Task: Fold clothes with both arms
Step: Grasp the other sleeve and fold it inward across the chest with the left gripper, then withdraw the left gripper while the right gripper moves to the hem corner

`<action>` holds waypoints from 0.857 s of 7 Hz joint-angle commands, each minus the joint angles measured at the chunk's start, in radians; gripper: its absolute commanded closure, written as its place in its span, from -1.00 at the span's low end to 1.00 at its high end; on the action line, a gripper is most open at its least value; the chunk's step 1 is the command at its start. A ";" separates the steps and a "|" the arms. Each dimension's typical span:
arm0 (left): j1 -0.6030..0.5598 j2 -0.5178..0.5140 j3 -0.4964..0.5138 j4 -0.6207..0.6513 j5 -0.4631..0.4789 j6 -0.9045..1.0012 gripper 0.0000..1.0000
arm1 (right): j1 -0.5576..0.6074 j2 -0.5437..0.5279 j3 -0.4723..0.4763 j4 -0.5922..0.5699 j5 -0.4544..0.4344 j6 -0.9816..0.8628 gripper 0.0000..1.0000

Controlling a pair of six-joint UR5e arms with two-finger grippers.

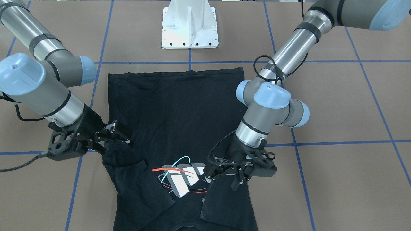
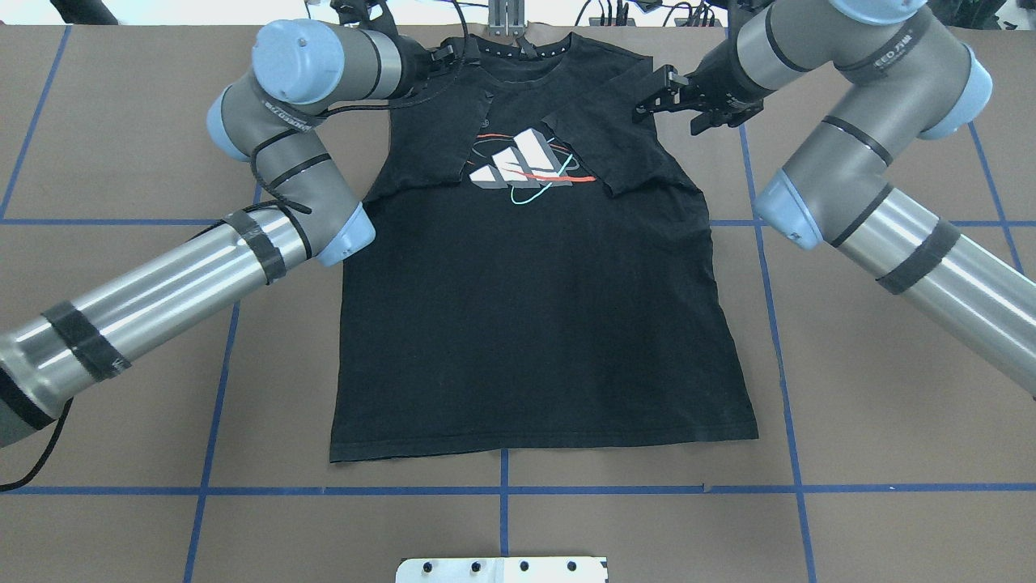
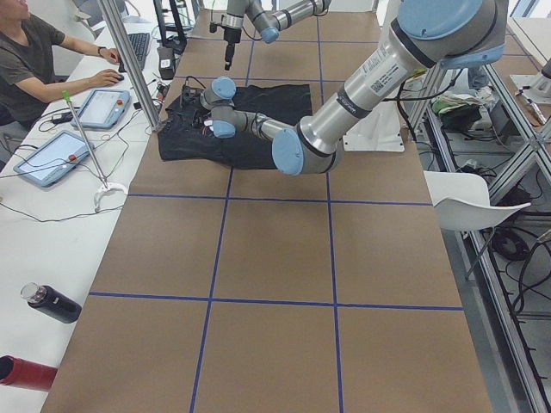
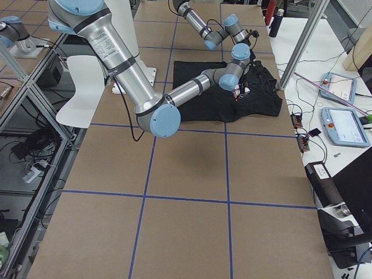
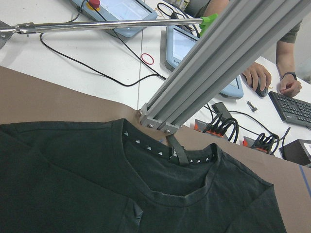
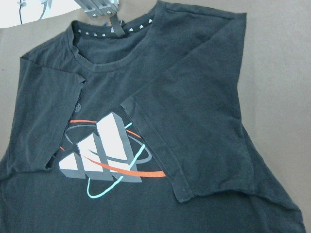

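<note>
1. Garment. The black T-shirt [image 2: 534, 324] lies flat on the brown bench [image 2: 850, 405], directly in front of the white pedestal base [image 1: 190, 29]. The hem is the edge nearest the pedestal base; the collar [image 5: 170, 160] is the edge farthest from it, against the foot of an aluminium post [image 5: 214, 63]. The print [image 2: 530, 166] of white-grey blocks with red and cyan ellipses faces up.

2. Sleeves. Both sleeves are folded inward over the chest. The left sleeve [image 2: 429, 138] and the right sleeve [image 2: 615, 138] each cover an outer edge of the print. The middle of the print stays exposed.

3. Left arm [image 2: 162, 283]. It reaches away from the pedestal base to the shirt's shoulder on the robot's left. The left pincer [image 1: 222, 181] stands over the folded left sleeve with its fingers spread and holds no fabric. It does not touch the cloth.

4. Right arm [image 2: 914, 243]. It reaches away from the pedestal base on the opposite side. The right pincer [image 1: 123, 134] stands at the shirt's side edge by the folded right sleeve, fingers spread, gripping nothing.
</note>
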 commanded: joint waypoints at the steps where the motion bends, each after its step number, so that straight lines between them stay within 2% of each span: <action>1: -0.010 0.191 -0.276 0.116 -0.123 0.002 -1.00 | 0.002 -0.171 0.164 -0.001 0.043 0.052 -0.99; 2: -0.016 0.268 -0.396 0.179 -0.207 0.002 -1.00 | 0.002 -0.236 0.219 0.002 0.062 0.079 -0.99; 4: -0.016 0.431 -0.596 0.221 -0.252 0.001 -1.00 | -0.013 -0.348 0.288 0.015 0.120 0.151 -0.99; 6: -0.013 0.534 -0.708 0.218 -0.262 -0.004 -1.00 | -0.140 -0.427 0.324 0.017 0.082 0.153 -1.00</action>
